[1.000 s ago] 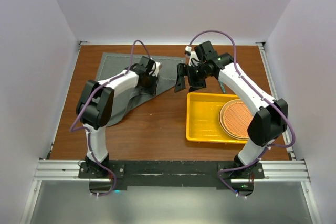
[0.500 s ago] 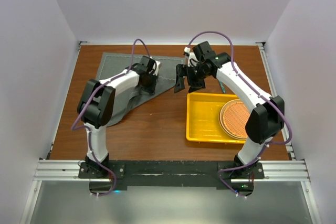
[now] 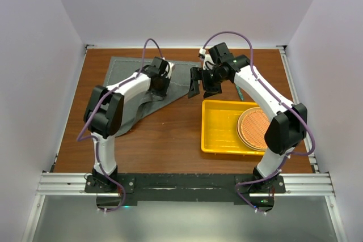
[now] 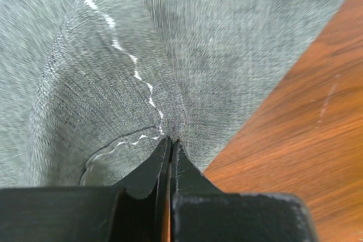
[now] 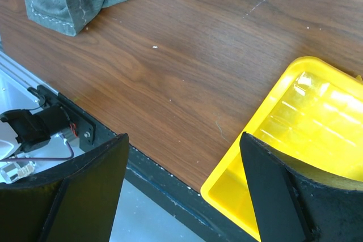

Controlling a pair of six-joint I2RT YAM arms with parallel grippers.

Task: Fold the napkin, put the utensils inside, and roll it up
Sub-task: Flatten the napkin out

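Left wrist view: the napkin (image 4: 102,55) is clamped between the fingers of the left gripper (image 4: 170,141), the right gripper (image 5: 181,162) is held open and empty; only folding is judged begun.

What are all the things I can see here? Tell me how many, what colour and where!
napkin: one, dark grey, far left of the table, partly bunched up
tray: one, yellow, right side of the table
mat: one, round, woven orange-brown, in the tray's right side
utensil: one thin teal piece showing, just past the tray's far edge, mostly hidden by the right arm
table: one, brown wood
cables: two, purple, one looping over each arm
left gripper: one, black, shut on the napkin
right gripper: one, black, open, holding nothing, above the table by the tray
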